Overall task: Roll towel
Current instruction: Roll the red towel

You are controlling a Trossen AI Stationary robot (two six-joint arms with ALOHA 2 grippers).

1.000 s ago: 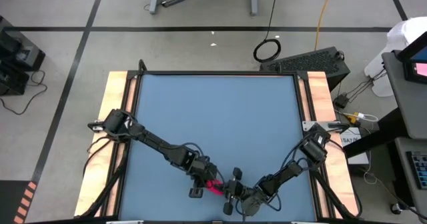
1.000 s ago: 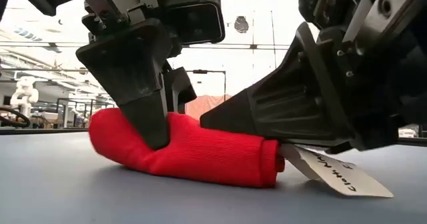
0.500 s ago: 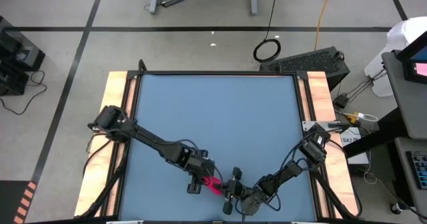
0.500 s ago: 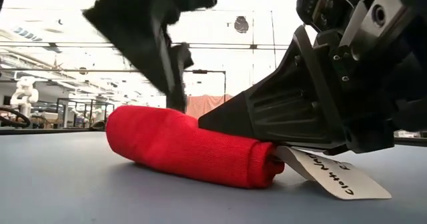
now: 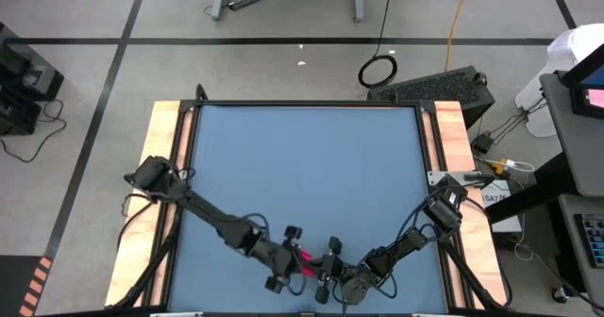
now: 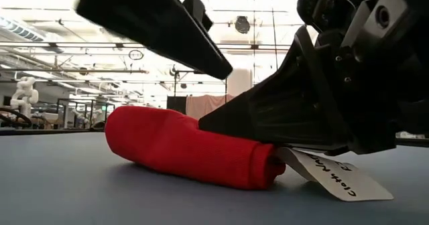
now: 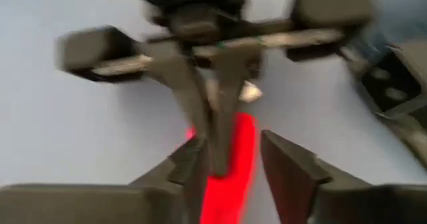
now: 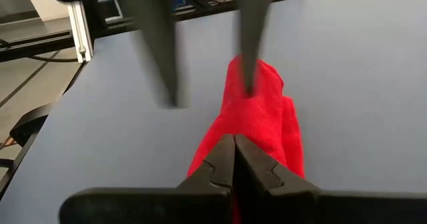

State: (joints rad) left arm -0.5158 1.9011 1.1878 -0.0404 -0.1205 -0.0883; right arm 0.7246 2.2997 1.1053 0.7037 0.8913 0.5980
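Left claw (image 5: 289, 258) off towel (image 6: 188, 146)

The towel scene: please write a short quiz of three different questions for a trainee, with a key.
1. True or false: the towel lies flat and fully spread on the table.
2. Which gripper has its closed fingers on the towel? A) left B) right
3. Fill in: at one end of the towel sticks out a white ____.

Key:
1. False; it is rolled up.
2. B; the right gripper is shut at the towel, while the left gripper hangs open above it.
3. tag.
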